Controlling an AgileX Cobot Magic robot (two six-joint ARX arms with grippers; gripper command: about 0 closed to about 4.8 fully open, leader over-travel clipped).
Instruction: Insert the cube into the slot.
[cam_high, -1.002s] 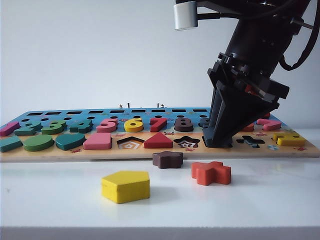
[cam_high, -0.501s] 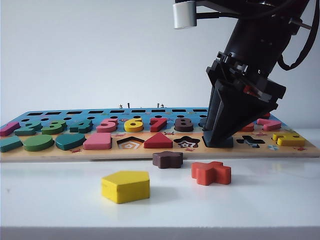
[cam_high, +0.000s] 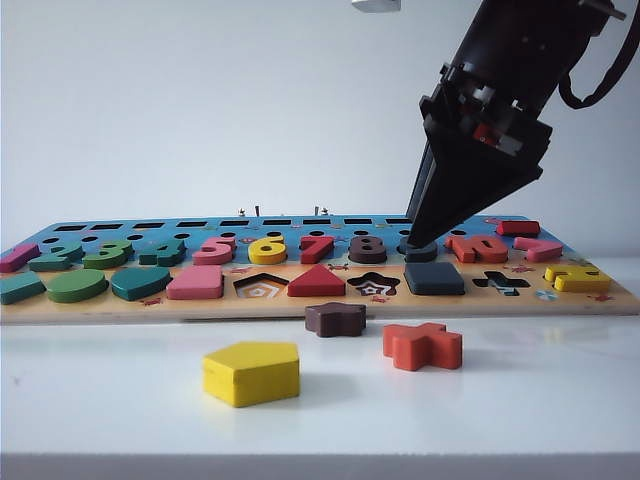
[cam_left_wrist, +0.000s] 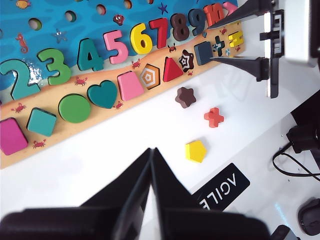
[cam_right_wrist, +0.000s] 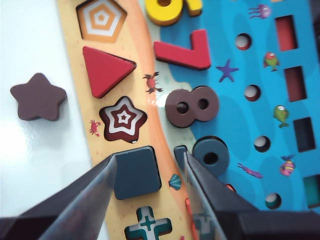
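Observation:
The dark navy cube (cam_high: 434, 278) lies flat in the square slot in the puzzle board's front row, between the star cutout and the cross cutout. It covers the slot's floor. My right gripper (cam_high: 412, 240) hangs open a little above and behind the cube and touches nothing. In the right wrist view its fingers (cam_right_wrist: 105, 172) straddle the cube (cam_right_wrist: 136, 172) with a gap on each side. My left gripper (cam_left_wrist: 151, 150) is shut and empty over the white table, well away from the board. The left wrist view also shows the cube (cam_left_wrist: 203, 52) on the board.
The puzzle board (cam_high: 320, 305) runs across the table. A yellow pentagon block (cam_high: 251, 372), a brown star block (cam_high: 335, 319) and a red cross block (cam_high: 423, 345) lie on the white table in front of it. The pentagon cutout (cam_high: 260, 288) and the star cutout (cam_high: 374, 287) stand empty.
My right gripper has risen off the board and drawn back, leaving the cube seated in the slot. The left arm has not moved.

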